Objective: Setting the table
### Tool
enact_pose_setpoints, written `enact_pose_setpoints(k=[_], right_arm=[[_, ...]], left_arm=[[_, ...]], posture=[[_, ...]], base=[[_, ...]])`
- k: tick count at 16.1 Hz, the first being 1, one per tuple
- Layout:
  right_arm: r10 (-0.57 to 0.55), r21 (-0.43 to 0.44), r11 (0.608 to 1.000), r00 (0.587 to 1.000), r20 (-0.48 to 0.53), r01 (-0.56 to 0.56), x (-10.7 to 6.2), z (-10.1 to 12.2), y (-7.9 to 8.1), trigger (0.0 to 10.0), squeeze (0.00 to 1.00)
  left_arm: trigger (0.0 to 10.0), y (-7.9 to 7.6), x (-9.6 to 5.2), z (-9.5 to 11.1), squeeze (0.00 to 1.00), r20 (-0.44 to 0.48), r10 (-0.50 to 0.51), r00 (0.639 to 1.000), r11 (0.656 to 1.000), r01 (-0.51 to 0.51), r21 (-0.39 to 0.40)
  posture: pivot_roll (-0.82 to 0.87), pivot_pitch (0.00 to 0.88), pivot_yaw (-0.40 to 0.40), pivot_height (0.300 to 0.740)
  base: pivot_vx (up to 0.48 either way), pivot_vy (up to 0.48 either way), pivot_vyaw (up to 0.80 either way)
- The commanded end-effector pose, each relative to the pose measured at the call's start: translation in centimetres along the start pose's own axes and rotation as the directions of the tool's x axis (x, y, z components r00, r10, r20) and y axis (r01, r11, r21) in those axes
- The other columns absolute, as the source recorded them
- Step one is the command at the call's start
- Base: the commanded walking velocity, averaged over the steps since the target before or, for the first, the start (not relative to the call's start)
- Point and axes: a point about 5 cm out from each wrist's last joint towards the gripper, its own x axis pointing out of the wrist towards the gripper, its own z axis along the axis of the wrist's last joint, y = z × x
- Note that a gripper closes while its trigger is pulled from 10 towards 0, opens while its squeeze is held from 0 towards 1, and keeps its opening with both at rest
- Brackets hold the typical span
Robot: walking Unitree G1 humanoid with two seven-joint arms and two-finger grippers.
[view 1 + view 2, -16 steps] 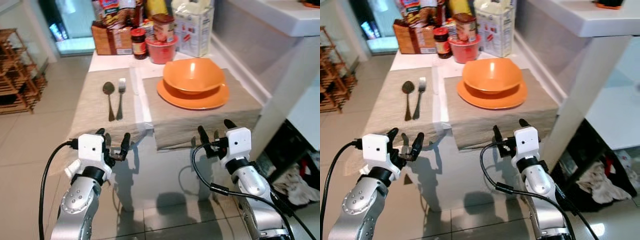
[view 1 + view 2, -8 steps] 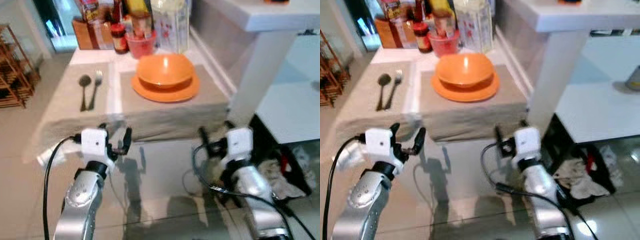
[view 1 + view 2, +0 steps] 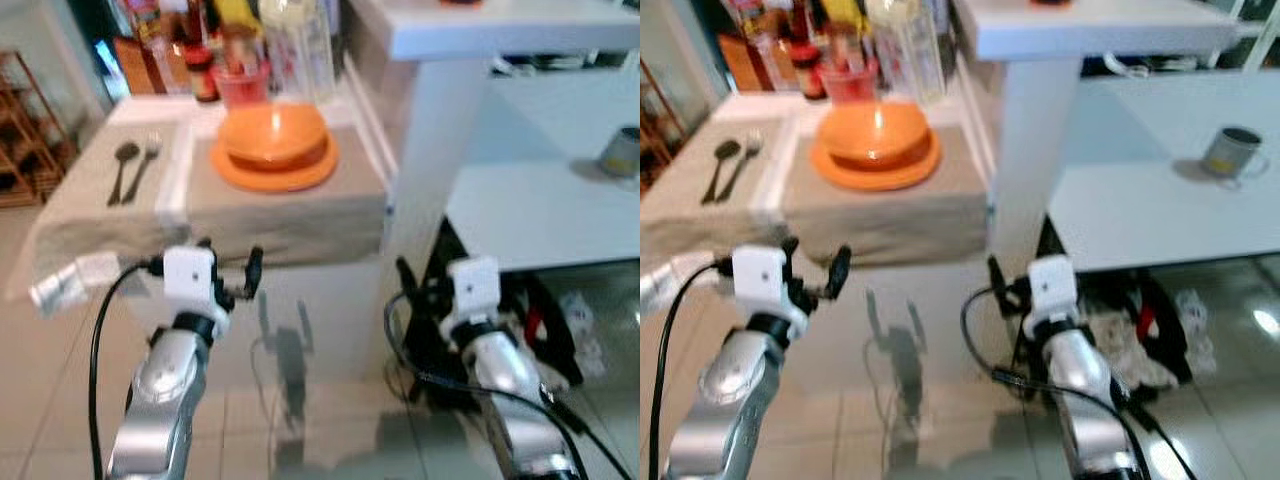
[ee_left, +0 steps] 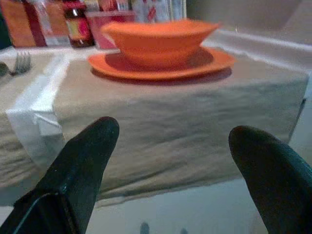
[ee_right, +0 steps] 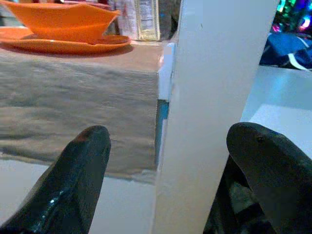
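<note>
Place setting looking partly done: orange bowl sitting on orange plate on placemat; spoon and fork lying beside. Am holding left gripper and right gripper released, empty. Metal cup standing well apart, likely remaining.

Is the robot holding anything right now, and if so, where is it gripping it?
Nothing is held. The left gripper and right gripper both hang open in front of the beige-clothed table, short of the orange bowl.

Home kitchen: laid table, food packets, mug, tiled floor.
</note>
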Motion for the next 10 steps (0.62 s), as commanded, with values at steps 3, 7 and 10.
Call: enact_pose_setpoints(k=[3, 7, 10], right_arm=[[0.01, -0.005, 1.0, 1.0, 0.009, -0.01, 0.3, 0.2, 0.1, 10.0, 0.0], [0.049, -0.041, 0.998, 0.997, 0.068, -0.046, 0.6, 1.5, 0.6, 10.0, 0.0], [0.045, -0.03, 0.999, 0.998, 0.054, -0.043, 0.5, 1.2, 0.6, 10.0, 0.0]], left_arm=[[10.0, 0.1, 0.3, 0.2, 0.0, 0.007, 0.005, 1.0, 0.999, -0.006, 0.034], [10.0, 0.3, 0.4, 0.4, 0.0, 0.015, 0.045, 0.999, 0.999, -0.045, 0.003], [10.0, 0.2, 0.6, 0.4, 0.0, 0.011, 0.036, 0.999, 0.999, -0.036, 0.013]], posture=[[-0.04, 0.0, 0.06, 0.74], [-0.04, 0.0, 0.058, 0.74], [-0.04, 0.0, 0.058, 0.74]], base=[[0.0, 0.0, 0.0], [0.0, 0.0, 0.0], [0.0, 0.0, 0.0]])
